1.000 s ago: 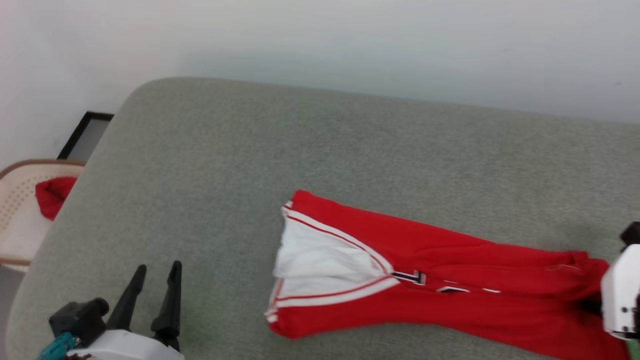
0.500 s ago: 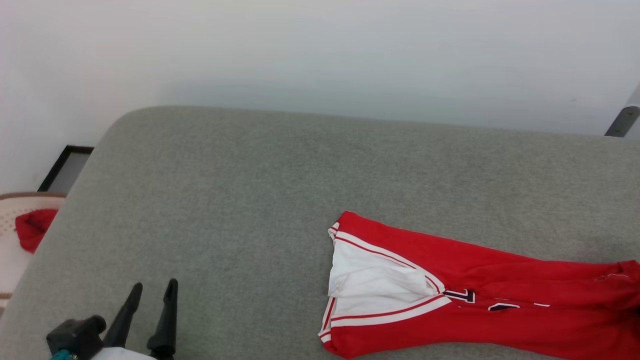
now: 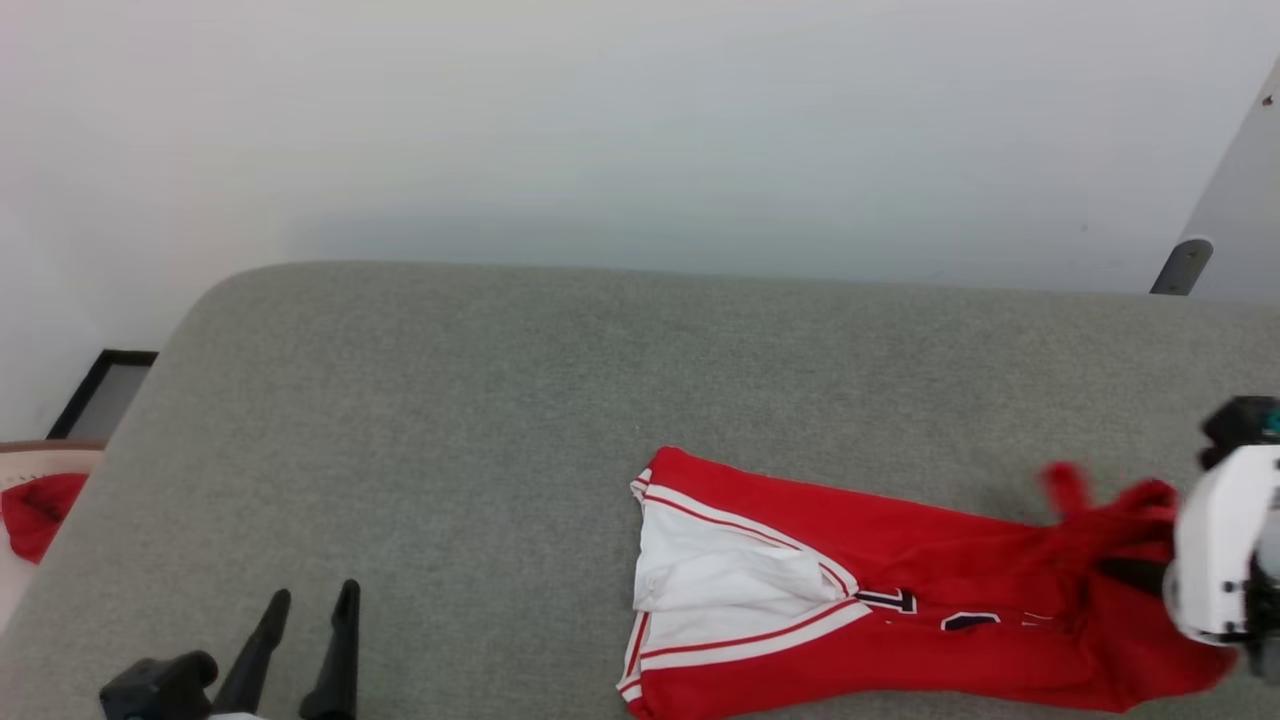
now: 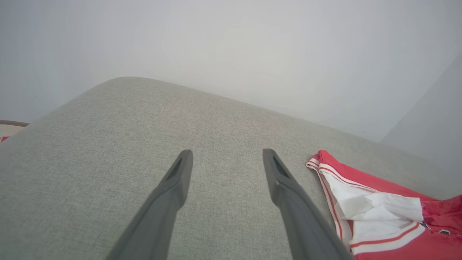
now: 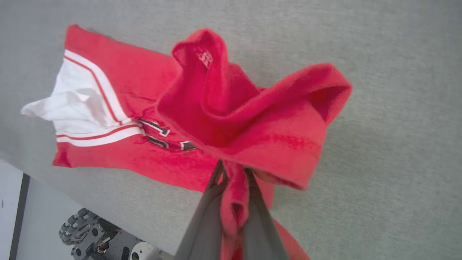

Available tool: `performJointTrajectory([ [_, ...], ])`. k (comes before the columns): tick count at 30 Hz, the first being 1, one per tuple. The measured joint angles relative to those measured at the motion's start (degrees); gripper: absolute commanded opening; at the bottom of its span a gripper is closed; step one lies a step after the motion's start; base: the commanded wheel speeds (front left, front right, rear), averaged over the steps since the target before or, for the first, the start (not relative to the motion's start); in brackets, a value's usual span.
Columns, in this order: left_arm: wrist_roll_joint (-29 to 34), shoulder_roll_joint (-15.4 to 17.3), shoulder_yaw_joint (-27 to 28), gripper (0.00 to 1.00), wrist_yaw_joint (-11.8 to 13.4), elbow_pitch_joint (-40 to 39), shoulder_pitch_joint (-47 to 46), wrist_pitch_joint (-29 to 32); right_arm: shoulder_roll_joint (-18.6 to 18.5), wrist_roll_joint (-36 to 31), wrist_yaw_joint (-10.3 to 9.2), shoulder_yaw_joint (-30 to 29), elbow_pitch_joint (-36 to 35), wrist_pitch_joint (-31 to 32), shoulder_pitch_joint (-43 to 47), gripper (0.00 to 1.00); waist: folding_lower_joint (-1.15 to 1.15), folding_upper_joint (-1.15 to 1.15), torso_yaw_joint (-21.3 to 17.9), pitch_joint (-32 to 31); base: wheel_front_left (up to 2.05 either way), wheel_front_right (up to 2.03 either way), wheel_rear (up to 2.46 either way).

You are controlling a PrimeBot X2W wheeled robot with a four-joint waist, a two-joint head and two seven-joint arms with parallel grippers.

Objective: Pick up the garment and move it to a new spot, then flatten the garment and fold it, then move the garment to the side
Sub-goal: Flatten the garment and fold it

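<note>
The red garment (image 3: 900,620) with a white sleeve and striped trim lies stretched across the grey cushioned surface (image 3: 500,420) at the lower right of the head view. My right gripper (image 5: 234,172) is shut on a bunched red edge of the garment (image 5: 231,119) and holds that end lifted off the surface; in the head view its white wrist (image 3: 1215,545) sits at the right edge. My left gripper (image 4: 227,159) stands open over bare grey fabric, left of the garment's sleeve end (image 4: 364,206), and shows at the lower left of the head view (image 3: 310,600).
A pale perforated basket (image 3: 30,470) with a red cloth (image 3: 35,510) inside stands off the surface's left edge, beside the black skirting at the foot of the wall. A white wall runs behind. A grey post (image 3: 1180,265) stands at the far right. The robot's wheeled base (image 5: 104,238) shows below the front edge.
The head camera has tilted and turned, shifting the whole picture. My right gripper has raised the garment's right end, which now stands bunched above the surface. The left gripper stays open and still.
</note>
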Motion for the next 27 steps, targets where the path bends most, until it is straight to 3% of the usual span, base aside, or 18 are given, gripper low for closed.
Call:
performJointTrajectory([
  [6, -0.07, -0.7, -0.77, 1.0, -0.32, 0.56, -0.44, 0.2, 2.8, 1.2, 0.0, 3.63, -5.01, -0.02, -0.16, 0.0, 0.0, 0.0, 1.52, -0.43, 0.0, 0.0, 0.0],
  [11, 0.04, -1.75, -2.21, 1.0, -0.91, 1.36, -1.84, 0.3, 7.55, 0.55, 0.0, 6.25, -5.26, -1.76, -1.88, 0.0, 0.0, 0.0, 3.57, -0.52, 0.0, 0.0, 0.0],
  [20, 0.71, -3.69, -4.99, 1.0, -2.56, 3.64, -5.14, 0.78, 16.3, -3.12, 0.0, 9.81, 1.26, -6.06, -6.75, 0.0, 0.0, 0.0, 8.24, -0.22, 0.0, 0.0, 0.0],
  [27, 0.98, -5.26, -6.49, 1.0, -3.75, 6.06, -7.88, 0.76, 20.85, -4.97, 0.0, 12.12, 9.46, -10.39, -10.3, 0.0, 0.0, 0.0, 12.11, 0.58, 0.0, 0.0, 0.0],
])
